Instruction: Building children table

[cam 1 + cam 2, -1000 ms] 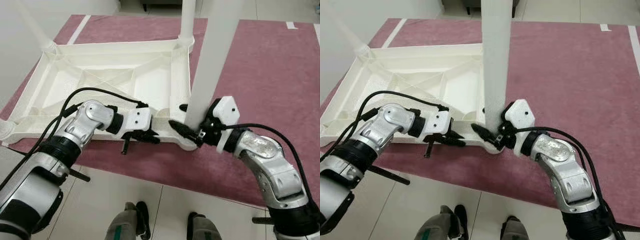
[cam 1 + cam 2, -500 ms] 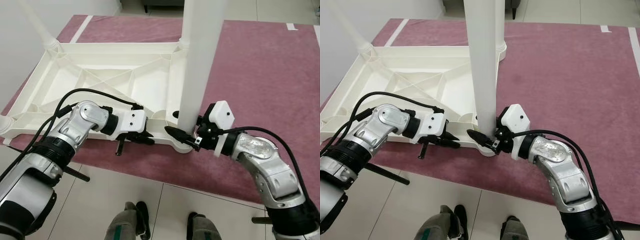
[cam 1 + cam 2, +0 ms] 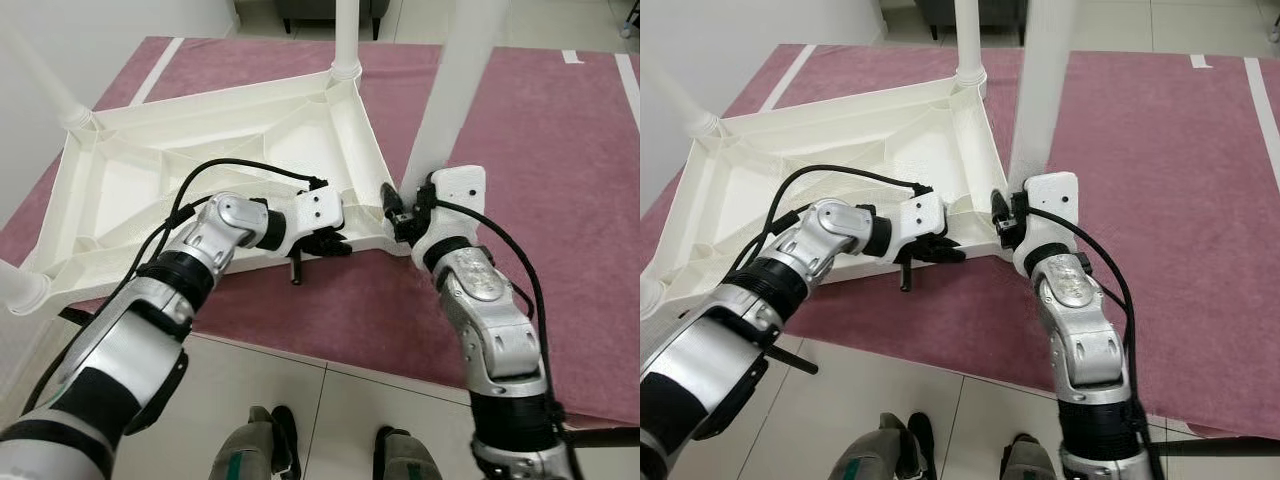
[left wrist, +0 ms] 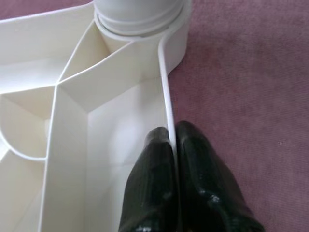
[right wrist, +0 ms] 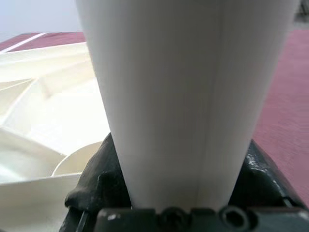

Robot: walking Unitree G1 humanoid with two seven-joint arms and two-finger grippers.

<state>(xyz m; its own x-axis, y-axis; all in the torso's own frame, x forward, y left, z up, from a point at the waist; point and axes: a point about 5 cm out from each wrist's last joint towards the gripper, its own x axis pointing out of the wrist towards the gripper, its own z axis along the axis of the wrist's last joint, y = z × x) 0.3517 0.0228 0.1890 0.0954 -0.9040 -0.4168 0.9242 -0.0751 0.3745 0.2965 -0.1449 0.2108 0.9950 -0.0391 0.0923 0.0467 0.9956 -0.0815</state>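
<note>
The white plastic table top lies upside down on a maroon rug, ribs facing up. My left gripper is shut on the thin near rim, close to the near-right corner; in the left wrist view its fingers pinch that rim. A long white leg stands in the near-right corner socket, leaning to the right. My right gripper is shut on it just above the socket. In the right wrist view the leg sits between the black fingers.
Other white legs stand at the far corner, the far-left corner and the near-left corner. Pale tiled floor lies in front of the rug, with my feet on it. A white wall runs along the left.
The table top has swung so that its near-right corner lies farther from me, with both grippers still holding. The gripped leg now leans right. The head views have shifted too.
</note>
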